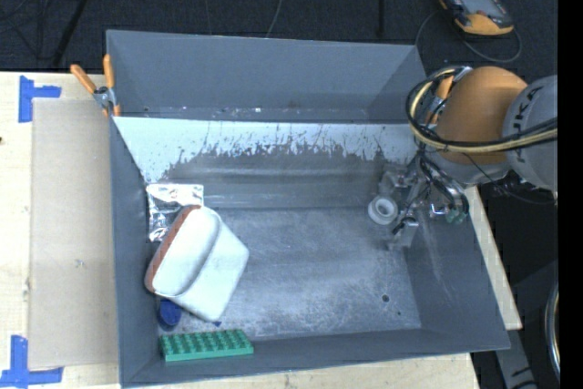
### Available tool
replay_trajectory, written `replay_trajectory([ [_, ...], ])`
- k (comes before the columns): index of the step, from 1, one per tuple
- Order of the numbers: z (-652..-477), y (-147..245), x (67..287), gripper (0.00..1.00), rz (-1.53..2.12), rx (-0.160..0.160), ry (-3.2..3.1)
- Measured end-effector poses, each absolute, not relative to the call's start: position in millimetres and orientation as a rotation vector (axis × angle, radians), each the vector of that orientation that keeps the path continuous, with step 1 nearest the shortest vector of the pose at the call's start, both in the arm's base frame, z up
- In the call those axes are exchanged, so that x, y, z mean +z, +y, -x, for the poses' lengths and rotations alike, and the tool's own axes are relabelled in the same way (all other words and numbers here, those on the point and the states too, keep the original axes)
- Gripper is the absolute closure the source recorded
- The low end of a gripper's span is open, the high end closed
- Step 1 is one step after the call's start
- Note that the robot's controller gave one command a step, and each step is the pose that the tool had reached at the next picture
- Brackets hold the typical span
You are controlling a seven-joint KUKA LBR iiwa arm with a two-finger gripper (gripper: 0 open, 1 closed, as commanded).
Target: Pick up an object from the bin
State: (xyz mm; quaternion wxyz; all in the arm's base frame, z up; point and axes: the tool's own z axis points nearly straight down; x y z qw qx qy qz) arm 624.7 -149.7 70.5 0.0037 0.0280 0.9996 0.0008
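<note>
Rightward, the gripper, its opening untellable, hangs well apart from the green brick lying left-right.

white pad with brown edge: tilted, at the left of the bin, overlapping the others | crinkled silver foil packet: flat, partly under the pad's top | small blue thing: peeking out below the pad | green studded block: flat along the front wall
</note>
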Motion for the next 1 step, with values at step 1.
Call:
replay_trajectory([
  [1, -625.7, -150.2, 72.6, 1.00, -0.088, 0.001, 3.131],
])
